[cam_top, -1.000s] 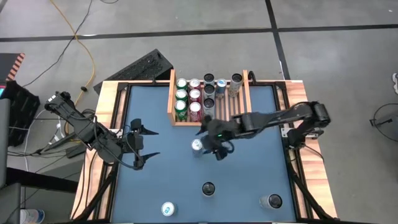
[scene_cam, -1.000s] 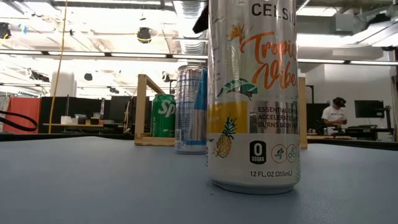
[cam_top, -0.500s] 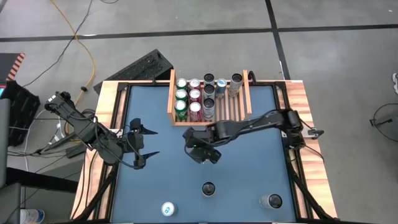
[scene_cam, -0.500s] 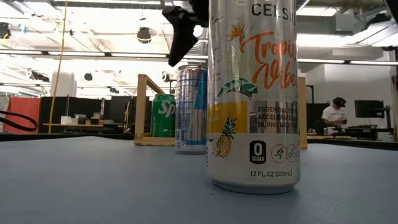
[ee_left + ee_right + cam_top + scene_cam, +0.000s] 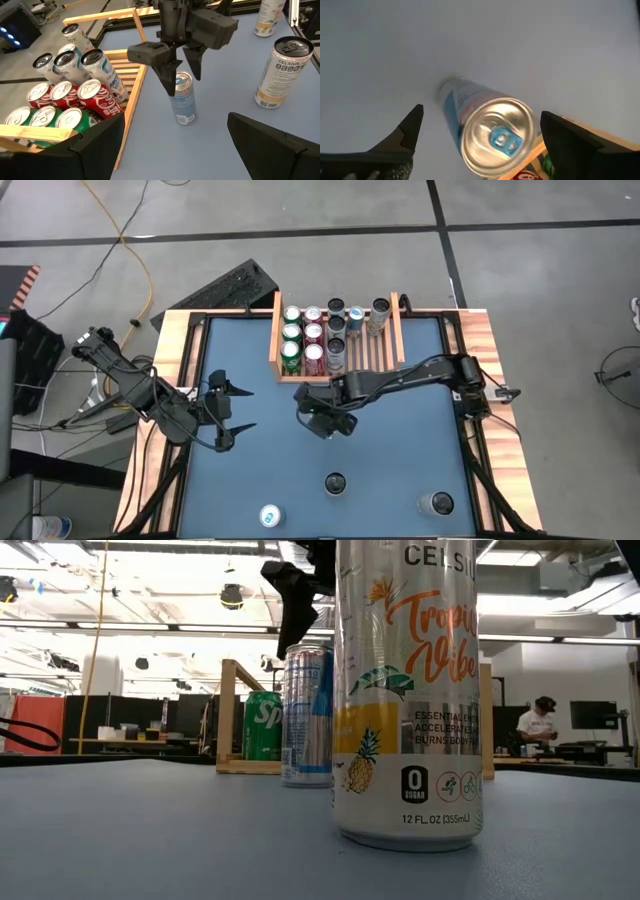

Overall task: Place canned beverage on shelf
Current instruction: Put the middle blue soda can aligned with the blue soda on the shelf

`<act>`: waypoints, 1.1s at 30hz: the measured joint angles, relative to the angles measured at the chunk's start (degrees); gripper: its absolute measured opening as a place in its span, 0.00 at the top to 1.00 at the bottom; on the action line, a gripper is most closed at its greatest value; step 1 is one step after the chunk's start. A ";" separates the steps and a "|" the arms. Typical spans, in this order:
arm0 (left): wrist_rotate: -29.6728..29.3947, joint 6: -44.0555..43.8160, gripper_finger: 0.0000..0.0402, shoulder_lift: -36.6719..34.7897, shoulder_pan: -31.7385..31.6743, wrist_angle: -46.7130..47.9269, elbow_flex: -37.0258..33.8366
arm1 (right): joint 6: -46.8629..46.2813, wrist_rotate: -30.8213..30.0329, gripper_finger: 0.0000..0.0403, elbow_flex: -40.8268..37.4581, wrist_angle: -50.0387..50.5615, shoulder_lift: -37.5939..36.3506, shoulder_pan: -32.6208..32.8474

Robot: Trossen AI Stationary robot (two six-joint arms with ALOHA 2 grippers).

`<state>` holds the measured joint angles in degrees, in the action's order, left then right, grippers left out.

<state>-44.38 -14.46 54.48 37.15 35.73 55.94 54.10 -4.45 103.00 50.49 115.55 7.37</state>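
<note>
Our right gripper [image 5: 181, 75] is hanging open directly over the slim silver-and-blue beverage can [image 5: 182, 98], its fingers straddling the can's top without gripping. The can is standing on the blue desk [image 5: 400, 460] just beside the light-wood slatted shelf [image 5: 388, 350]. A nearer can [image 5: 408, 690] is reading "CELSIUS Tropical Vibe". Our left gripper [image 5: 228, 410] is waiting open.
</note>
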 joint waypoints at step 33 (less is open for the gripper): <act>-0.04 0.22 0.15 0.00 0.00 -0.02 0.00 | 5.85 -0.67 0.64 -4.22 -5.34 0.02 -1.64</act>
<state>-44.42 -14.24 54.48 37.15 35.70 55.94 59.95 -5.12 98.78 45.15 115.57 5.74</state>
